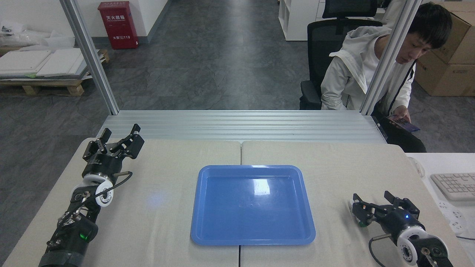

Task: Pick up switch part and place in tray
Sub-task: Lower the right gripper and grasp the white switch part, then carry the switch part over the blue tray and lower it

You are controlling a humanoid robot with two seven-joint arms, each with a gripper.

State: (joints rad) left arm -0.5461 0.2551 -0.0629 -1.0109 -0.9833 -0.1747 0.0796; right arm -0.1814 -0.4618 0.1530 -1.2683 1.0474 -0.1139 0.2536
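Right of the tray [253, 241], low over the table [167, 207]: right claw [378, 208], fingers spread wide, holding nothing. Its left finger [360, 212] sits over the switch [355, 216], which lies on the cloth a hand's width to the right of the tray's right rim, well apart from the blue floor. Only a sliver of the switch shows: pale body at the finger's outer edge, a speck of green under it. Orange end not visible. Whether the finger touches the switch or hangs just above it cannot be told.

Risk, item one: the switch appears to lie under one finger and not between the two. Closing from this stance would likely pinch air or shove the piece sideways, away from the tray. Cause: claw offset to the right of the piece.

Risk, item two: the round green end could let the switch roll if nudged by a descending finger. Cause: contact before the piece is centred.

Risk, item three: the tray's raised rim stands between switch and target. A carry kept low could knock the rim and shift the tray. Cause: too little lift.

Risk, item four: the claw hides the switch from the head view, so its lie is uncertain.

Left of the tray, far corner of the table: left claw [118, 140], fingers parted, empty, idle.

Beyond the tray, past the table's right far corner: seated person [365, 74] looking at a phone [404, 124]; keyboard [454, 185] to the right of the table.
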